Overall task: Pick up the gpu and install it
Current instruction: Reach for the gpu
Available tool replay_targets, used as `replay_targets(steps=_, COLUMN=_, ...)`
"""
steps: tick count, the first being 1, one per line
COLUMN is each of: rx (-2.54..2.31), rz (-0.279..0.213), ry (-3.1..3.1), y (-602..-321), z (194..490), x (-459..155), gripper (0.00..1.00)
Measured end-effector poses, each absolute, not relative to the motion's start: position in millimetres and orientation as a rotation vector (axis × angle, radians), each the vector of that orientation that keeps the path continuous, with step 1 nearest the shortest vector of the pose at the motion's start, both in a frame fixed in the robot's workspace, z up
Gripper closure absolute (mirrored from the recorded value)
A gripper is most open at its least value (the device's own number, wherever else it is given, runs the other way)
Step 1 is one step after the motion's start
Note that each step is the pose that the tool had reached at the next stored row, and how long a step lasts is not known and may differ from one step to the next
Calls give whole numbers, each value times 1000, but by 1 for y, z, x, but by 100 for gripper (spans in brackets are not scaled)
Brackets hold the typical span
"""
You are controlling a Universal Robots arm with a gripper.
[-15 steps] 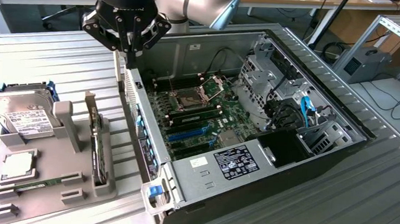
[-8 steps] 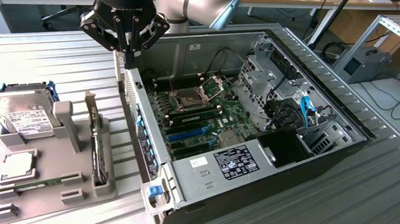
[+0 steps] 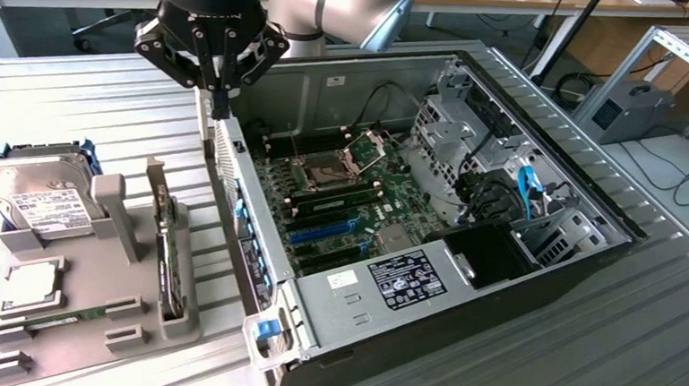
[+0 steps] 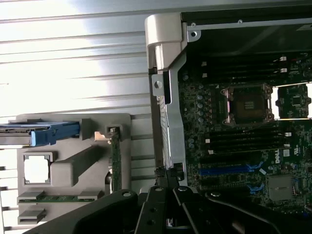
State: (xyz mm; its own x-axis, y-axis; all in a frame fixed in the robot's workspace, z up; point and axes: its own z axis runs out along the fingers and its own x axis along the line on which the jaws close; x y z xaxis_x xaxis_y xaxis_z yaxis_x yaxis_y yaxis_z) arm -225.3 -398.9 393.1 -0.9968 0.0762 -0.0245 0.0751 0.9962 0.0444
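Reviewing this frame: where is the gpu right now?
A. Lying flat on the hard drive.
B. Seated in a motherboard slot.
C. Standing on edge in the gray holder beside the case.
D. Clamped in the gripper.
C: the gpu stands on edge in the gray holder, while the shut gripper hangs at the edge of the case, apart from the card.

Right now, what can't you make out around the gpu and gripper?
1. gpu faces: nearly edge-on in the exterior view, bottom sunk in the grey holder.
2. Whether the gripper touches the case wall: overlap in the exterior view.
3. Hard drive label text: too small, exterior view.
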Motion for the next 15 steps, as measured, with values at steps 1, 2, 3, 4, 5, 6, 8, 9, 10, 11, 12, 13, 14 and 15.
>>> replay_targets(steps=1, rx=118, rz=68, ry=3112, y=-399, z=393, x=-226, gripper=89)
replay_targets(steps=2, rx=118, rz=68, ry=3113, y=-399, z=393, x=-226, gripper=89)
replay_targets(steps=3, rx=118, rz=68, ry=3112, y=-399, z=393, x=-226, gripper=89)
replay_targets(steps=4, rx=118, rz=68, ry=3112, y=-399, z=393, x=-227, gripper=89)
replay_targets(steps=5, rx=118, rz=68, ry=3113, y=-399, z=393, x=-227, gripper=89)
replay_targets(steps=6, rx=118, rz=68, ry=3112, y=-399, z=393, x=-227, gripper=89)
replay_targets(steps=8, rx=118, rz=68, ry=3112, y=-399, z=393, x=-228, gripper=89)
replay_targets(steps=9, rx=118, rz=68, ry=3112, y=-399, z=393, x=-228, gripper=89)
replay_targets(steps=10, rx=118, rz=68, ry=3112, y=-399, z=393, x=-228, gripper=89)
replay_targets(steps=11, rx=118, rz=68, ry=3112, y=-399, z=393, x=-228, gripper=89)
replay_targets(steps=12, rx=118, rz=68, ry=3113, y=-399, z=393, x=-228, gripper=89)
replay_targets(steps=13, rx=118, rz=68, ry=3113, y=-399, z=393, x=-229, gripper=89)
replay_targets(steps=14, rx=118, rz=68, ry=3113, y=-399, z=393, x=-229, gripper=89)
replay_targets(steps=15, rx=118, rz=68, ry=3112, y=-399, z=393, x=-229, gripper=89)
